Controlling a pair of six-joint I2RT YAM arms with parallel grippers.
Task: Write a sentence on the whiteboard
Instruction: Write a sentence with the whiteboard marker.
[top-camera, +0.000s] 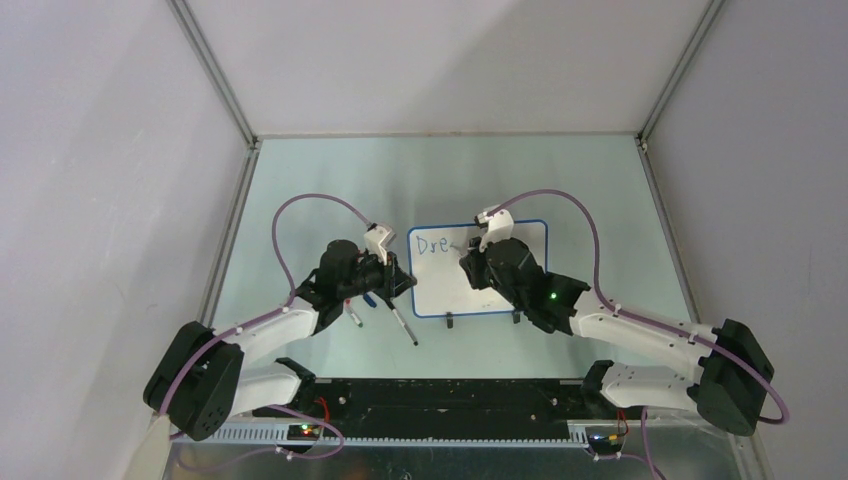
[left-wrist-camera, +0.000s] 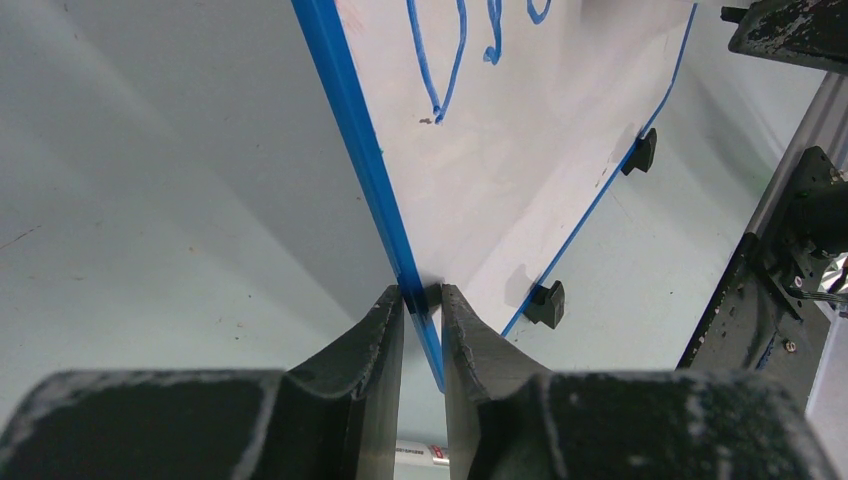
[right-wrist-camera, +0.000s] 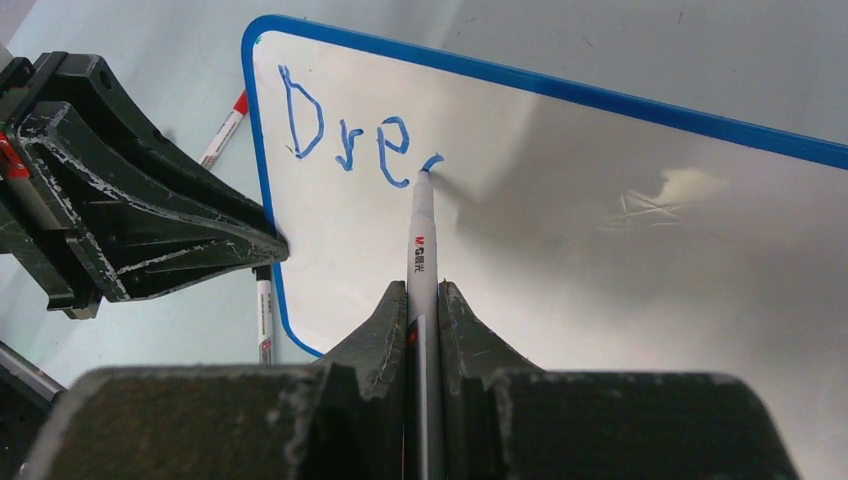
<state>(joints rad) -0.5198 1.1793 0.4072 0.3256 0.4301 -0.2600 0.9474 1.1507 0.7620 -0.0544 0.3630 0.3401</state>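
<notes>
We see one whiteboard (top-camera: 445, 290) standing up in the middle of the table (top-camera: 330, 180). It looks thin, stiff and light. Its face is shiny and smooth, so we think it would slide away when a pen pushes on it. The best place to hold it is the blue rim at the side, away from the writing. The left gripper (left-wrist-camera: 423, 297) does just that: its two fingers are nearly together, pinching the left rim close to the near corner. The right gripper (right-wrist-camera: 423, 290) is squeezed tight on one marker (right-wrist-camera: 421, 235), held by its thin, smooth body, and the tip touches the board. We think a soft push is enough. The sentence (right-wrist-camera: 345, 135) has three blue letters, "Dre", and the start of a fourth. The board has two black clip feet (left-wrist-camera: 546, 303) on its near long edge. We count at least two spare pens (top-camera: 403, 325) on the table by the left gripper, and more may be hidden
</notes>
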